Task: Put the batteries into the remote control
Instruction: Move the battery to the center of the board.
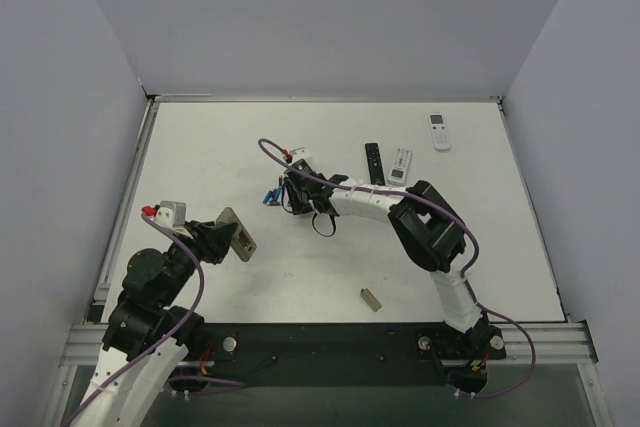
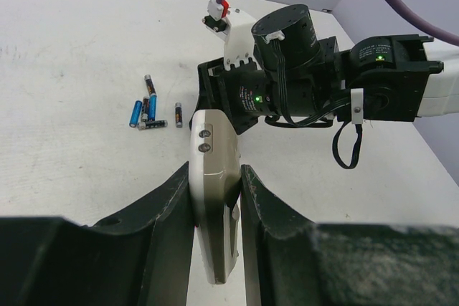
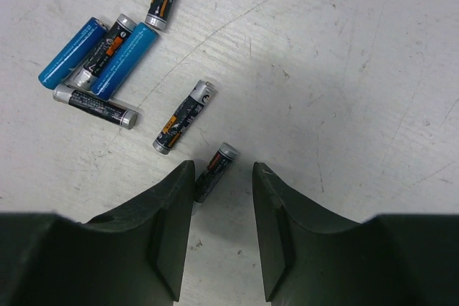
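My left gripper (image 1: 222,237) is shut on the remote control (image 1: 238,234), held on edge above the table's left part. In the left wrist view the fingers (image 2: 172,198) clamp its grey-tan body (image 2: 211,145); the battery recess is not visible. The batteries (image 1: 270,197) lie loose mid-table and also show in the left wrist view (image 2: 147,112). In the right wrist view two are blue (image 3: 125,59) and several are black (image 3: 184,116). My right gripper (image 3: 224,170) is open just above the table. One black battery (image 3: 217,166) lies between its jaws, against the left finger (image 3: 172,213).
A slim black remote (image 1: 373,163) and a white remote (image 1: 400,164) lie right of my right gripper (image 1: 287,194). Another white remote (image 1: 438,131) is at the back right. A small grey-tan piece (image 1: 371,299) lies near the front edge.
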Robot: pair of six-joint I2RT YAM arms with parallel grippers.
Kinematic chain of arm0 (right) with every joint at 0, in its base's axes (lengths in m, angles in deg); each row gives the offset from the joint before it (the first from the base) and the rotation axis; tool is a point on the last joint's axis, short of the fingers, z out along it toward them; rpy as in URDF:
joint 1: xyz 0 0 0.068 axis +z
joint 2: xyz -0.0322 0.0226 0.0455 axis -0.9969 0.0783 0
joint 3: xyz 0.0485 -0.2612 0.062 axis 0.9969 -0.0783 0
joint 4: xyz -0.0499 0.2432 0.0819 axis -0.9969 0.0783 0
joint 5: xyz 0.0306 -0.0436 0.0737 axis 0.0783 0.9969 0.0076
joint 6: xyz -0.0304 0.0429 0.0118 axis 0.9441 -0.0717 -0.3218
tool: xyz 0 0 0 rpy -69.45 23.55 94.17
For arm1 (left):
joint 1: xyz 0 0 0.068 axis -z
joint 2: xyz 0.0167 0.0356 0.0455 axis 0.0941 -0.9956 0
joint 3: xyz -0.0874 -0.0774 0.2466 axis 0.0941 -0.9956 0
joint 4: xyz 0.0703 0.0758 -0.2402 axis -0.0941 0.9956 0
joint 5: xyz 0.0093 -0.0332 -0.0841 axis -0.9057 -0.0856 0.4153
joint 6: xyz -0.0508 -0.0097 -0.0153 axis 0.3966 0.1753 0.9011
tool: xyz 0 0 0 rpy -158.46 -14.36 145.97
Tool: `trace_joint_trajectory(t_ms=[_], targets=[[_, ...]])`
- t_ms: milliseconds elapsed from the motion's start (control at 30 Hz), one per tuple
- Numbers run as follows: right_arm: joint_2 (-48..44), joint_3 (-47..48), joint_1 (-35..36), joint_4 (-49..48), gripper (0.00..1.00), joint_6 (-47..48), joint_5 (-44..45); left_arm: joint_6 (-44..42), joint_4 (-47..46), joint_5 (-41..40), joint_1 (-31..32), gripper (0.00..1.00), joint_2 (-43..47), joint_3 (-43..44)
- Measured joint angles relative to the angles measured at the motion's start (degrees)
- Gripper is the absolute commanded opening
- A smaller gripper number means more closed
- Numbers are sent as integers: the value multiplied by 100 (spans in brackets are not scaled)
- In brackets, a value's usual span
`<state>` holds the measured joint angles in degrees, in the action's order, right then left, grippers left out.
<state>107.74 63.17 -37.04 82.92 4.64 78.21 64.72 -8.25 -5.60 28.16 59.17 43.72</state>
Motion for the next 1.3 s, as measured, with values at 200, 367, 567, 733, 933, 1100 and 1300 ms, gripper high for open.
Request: trace_joint_trajectory(t_ms=[200,367,567,733,933,1100,1300], targets=[[-92,-127,2,70,23,151,109,0,2,15,0,0,0,-4],[-354,-426,2,254,11,302,114,0,0,20,0,0,0,-4],[-935,-1095,-7,632,0,496,2,0,0,48,0,0,2,-11],[-1515,-1773,-74,883,0,433,13,0,-2,63,0,0,2,-15],[-2098,-2439,-356,1176,1,-275,262,0,-4,81,0,0,2,-17],[-2507,-2894,-476,1357,9,-962,404,2,-4,81,0,0,2,-20],[-2653,-3084,-463,1405,21,-1462,317,2,-7,81,0,0,2,-20]])
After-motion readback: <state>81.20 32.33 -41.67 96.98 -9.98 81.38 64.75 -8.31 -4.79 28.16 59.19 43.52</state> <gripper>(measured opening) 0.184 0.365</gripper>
